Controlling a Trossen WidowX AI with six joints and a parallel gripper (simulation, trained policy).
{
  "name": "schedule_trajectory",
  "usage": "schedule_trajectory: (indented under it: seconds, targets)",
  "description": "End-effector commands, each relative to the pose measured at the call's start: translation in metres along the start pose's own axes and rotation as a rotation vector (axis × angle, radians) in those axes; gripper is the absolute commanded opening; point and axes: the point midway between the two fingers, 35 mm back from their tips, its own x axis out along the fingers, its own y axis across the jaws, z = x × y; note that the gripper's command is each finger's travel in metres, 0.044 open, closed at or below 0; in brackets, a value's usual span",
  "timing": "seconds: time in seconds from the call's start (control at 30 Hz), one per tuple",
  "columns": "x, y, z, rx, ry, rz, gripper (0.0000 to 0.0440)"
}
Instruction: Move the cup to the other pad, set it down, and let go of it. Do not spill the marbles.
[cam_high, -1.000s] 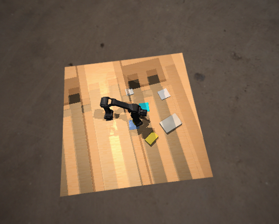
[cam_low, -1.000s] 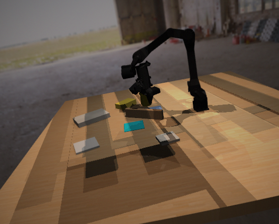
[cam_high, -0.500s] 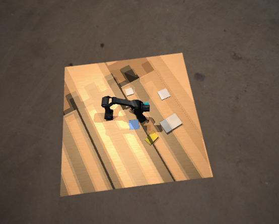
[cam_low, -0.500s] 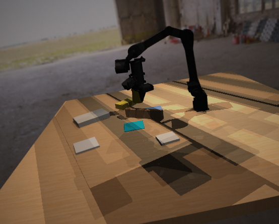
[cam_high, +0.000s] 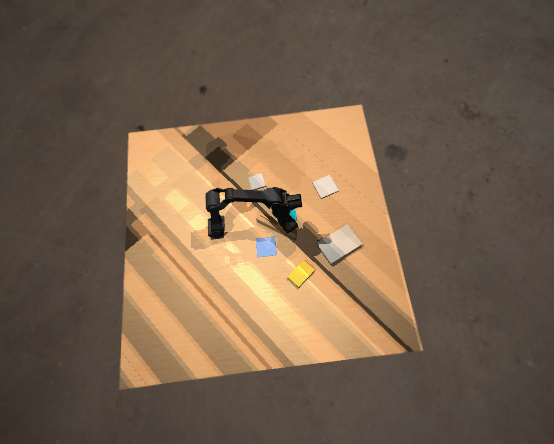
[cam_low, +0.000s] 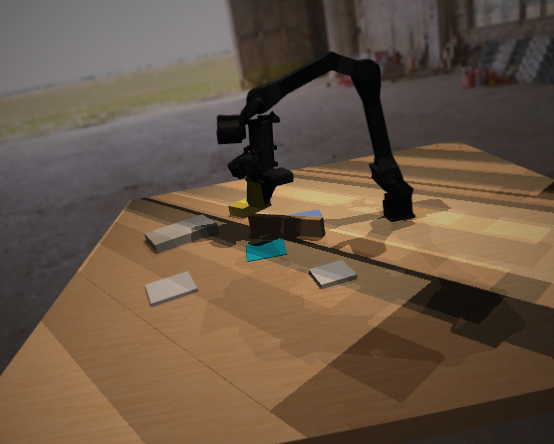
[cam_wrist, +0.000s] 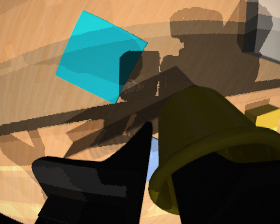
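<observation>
The gripper (cam_high: 289, 226) (cam_low: 266, 196) (cam_wrist: 161, 152) is shut on the wall of the yellow cup (cam_low: 254, 192) (cam_wrist: 200, 117), with one finger outside and the other reaching into its mouth. The cup is raised off the table, looks roughly upright, and stands above and behind the wooden barrier in the exterior view. Its inside is mostly hidden, so the marbles cannot be seen. The cyan pad (cam_high: 293, 215) (cam_low: 266, 250) (cam_wrist: 90, 57) lies on one side of the barrier, bare. The blue pad (cam_high: 266, 247) (cam_low: 311, 214) (cam_wrist: 153, 160) lies on the other side.
The low wooden barrier (cam_low: 287, 226) stands between the pads. A yellow block (cam_high: 301, 273) (cam_low: 239, 207) lies near the cup's side. A large grey-white block (cam_high: 340, 245) (cam_low: 180, 234) and two thin white slabs, one (cam_high: 325, 186) (cam_low: 171, 288) and another (cam_high: 257, 181) (cam_low: 334, 274), lie around the cyan pad.
</observation>
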Motion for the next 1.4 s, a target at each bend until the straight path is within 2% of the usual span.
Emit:
schedule_trajectory:
  seconds: [0.0,0.73,1.13,1.37]
  targets:
    - [-0.001,0.008,0.016,-0.008,-0.026,-0.005,0.0]
    - [0.023,0.075,0.069,-0.05,-0.078,0.0,0.0]
    - [0.054,0.096,0.066,-0.03,-0.042,0.002,0.0004]
    - [0.068,0.101,0.056,-0.01,-0.002,0.002,0.0045]
